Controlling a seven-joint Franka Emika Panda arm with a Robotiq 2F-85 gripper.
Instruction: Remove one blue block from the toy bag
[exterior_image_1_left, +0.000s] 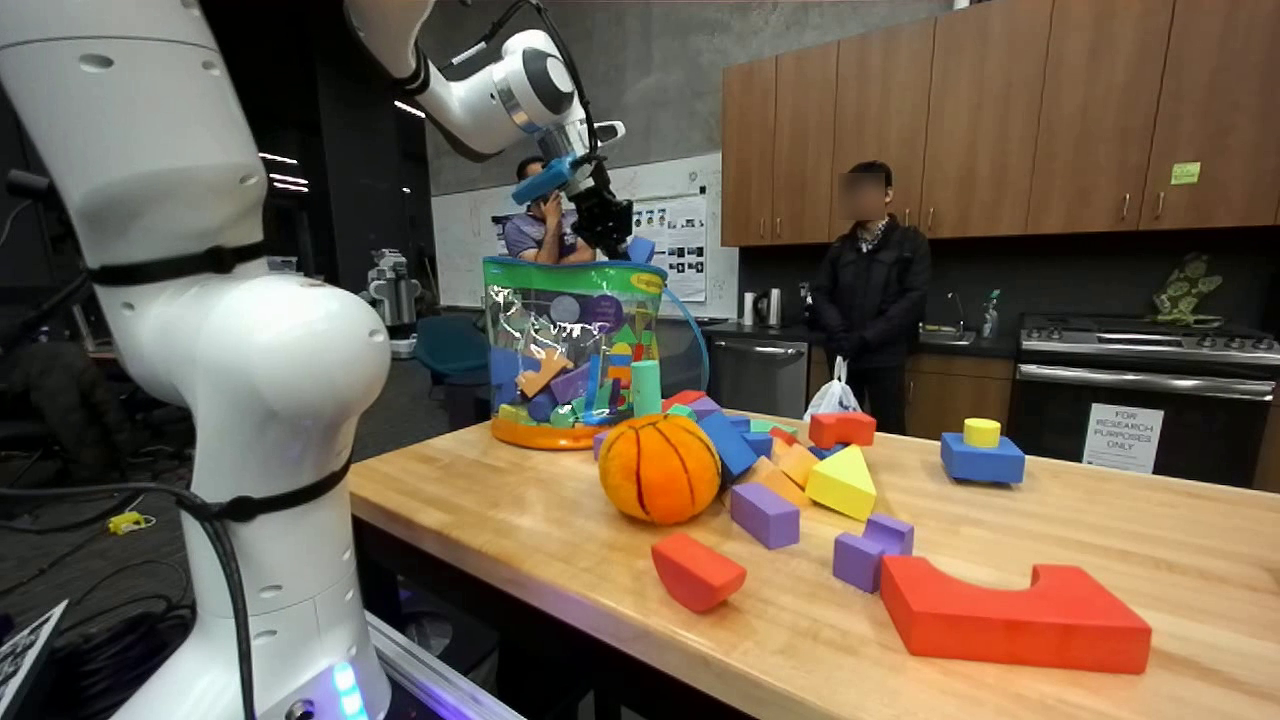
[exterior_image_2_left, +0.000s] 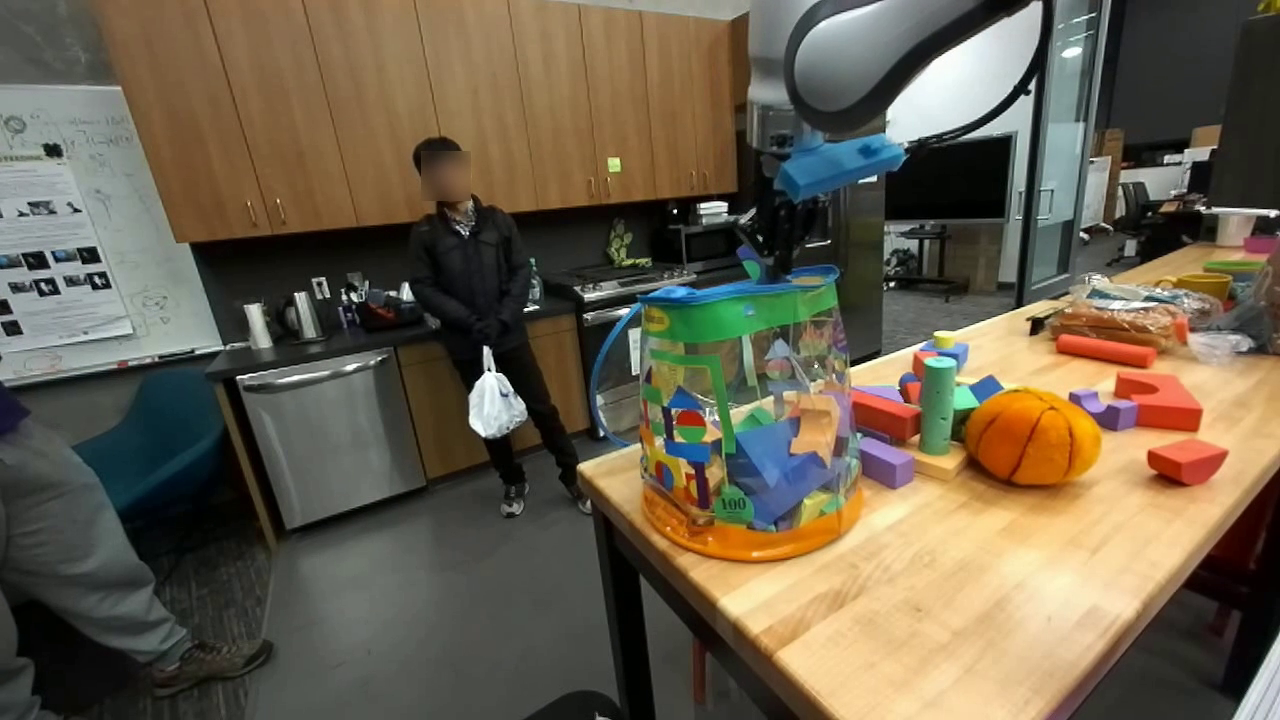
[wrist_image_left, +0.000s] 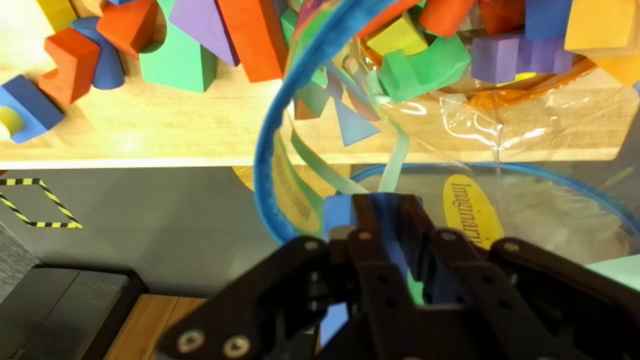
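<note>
Near a corner of the table (exterior_image_2_left: 900, 600), the toy bag (exterior_image_2_left: 740, 320) stands straight, its long way up and down, its mouth facing up. At its rim, the gripper (wrist_image_left: 387, 212), squeezed narrow, holds a blue block (wrist_image_left: 339, 210). Farther off stands a person (exterior_image_2_left: 470, 262).

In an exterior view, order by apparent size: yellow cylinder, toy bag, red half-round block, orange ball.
Largest to smallest, same in both exterior views:
toy bag
orange ball
red half-round block
yellow cylinder
Apparent size only; camera distances differ.
</note>
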